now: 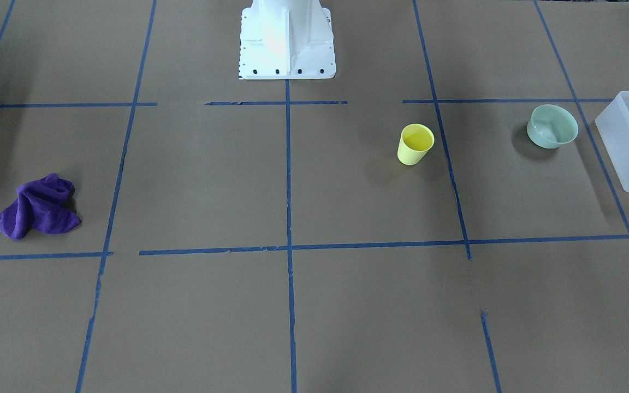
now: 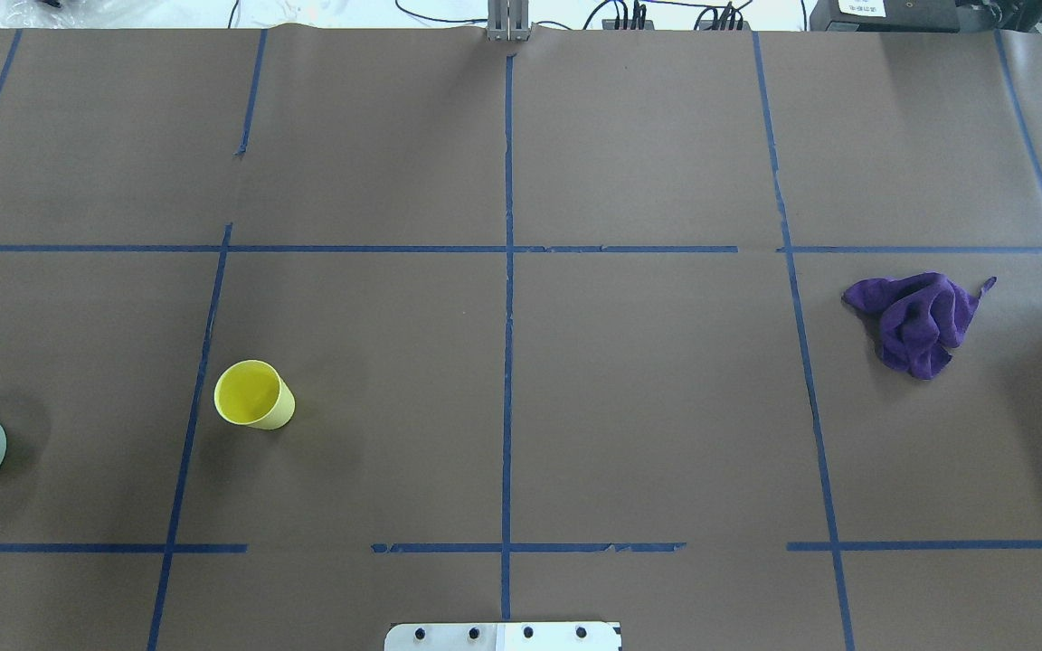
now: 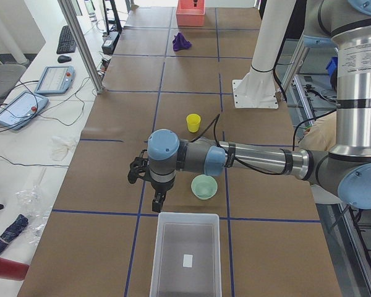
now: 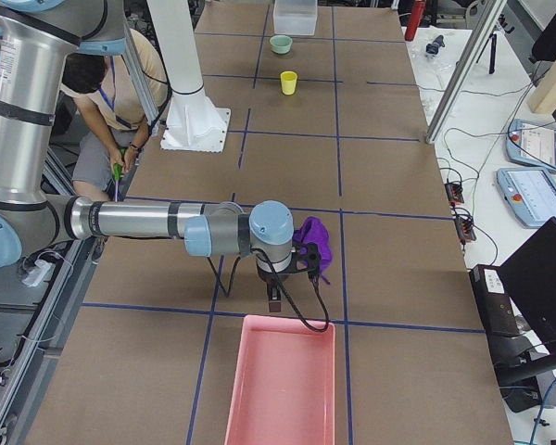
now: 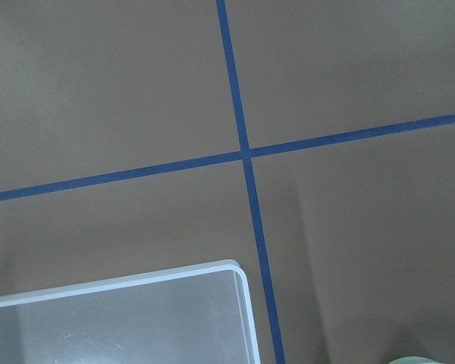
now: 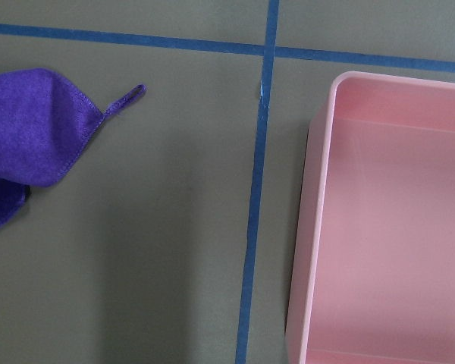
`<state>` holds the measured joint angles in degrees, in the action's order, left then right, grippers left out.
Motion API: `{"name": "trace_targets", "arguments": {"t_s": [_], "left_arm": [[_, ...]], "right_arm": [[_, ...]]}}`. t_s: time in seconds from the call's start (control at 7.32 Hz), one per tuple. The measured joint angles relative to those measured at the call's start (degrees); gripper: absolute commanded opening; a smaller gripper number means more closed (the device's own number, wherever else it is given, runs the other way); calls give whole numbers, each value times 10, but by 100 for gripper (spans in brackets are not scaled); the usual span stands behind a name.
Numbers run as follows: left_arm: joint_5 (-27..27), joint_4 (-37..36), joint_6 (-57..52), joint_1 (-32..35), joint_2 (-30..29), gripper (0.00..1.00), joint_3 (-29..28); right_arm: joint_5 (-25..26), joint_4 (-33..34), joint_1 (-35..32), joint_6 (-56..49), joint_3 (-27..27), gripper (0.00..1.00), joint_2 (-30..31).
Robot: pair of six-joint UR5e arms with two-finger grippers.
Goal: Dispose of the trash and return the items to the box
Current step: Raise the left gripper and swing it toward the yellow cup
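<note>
Left gripper [image 3: 156,202]: hangs over the counter [image 1: 211,180] just off one corner of the box [image 3: 184,216]; whether its jaws are wide or narrow cannot be told.
Mint-green bowl [image 3: 204,186]: upright on the counter, near the left gripper on the robot's side and just beside the box's end wall.
Yellow cup [image 1: 415,143]: upright, well apart from the bowl and farther from the gripper.
Right gripper [image 4: 273,301]: at the counter's other end, between the purple cloth [image 4: 313,243] and a pink bin [image 4: 241,371]; jaw opening cannot be told.
Writing: a white label [image 3: 187,260] lies on the box's floor, its print too small to read.
Surface: brown paper gridded with blue tape [image 2: 507,271].
Room: an operator [image 4: 120,88] sits behind the robot's white pedestal.
</note>
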<state>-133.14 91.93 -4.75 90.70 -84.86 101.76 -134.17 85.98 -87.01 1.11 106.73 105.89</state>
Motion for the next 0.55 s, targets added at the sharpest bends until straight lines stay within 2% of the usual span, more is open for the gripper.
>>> {"name": "trace_targets", "arguments": {"t_s": [0.55], "left_arm": [[12,7,0,0,-1,100,32]], "right_arm": [[-2,-2,0,1,9,100,-6]]}}
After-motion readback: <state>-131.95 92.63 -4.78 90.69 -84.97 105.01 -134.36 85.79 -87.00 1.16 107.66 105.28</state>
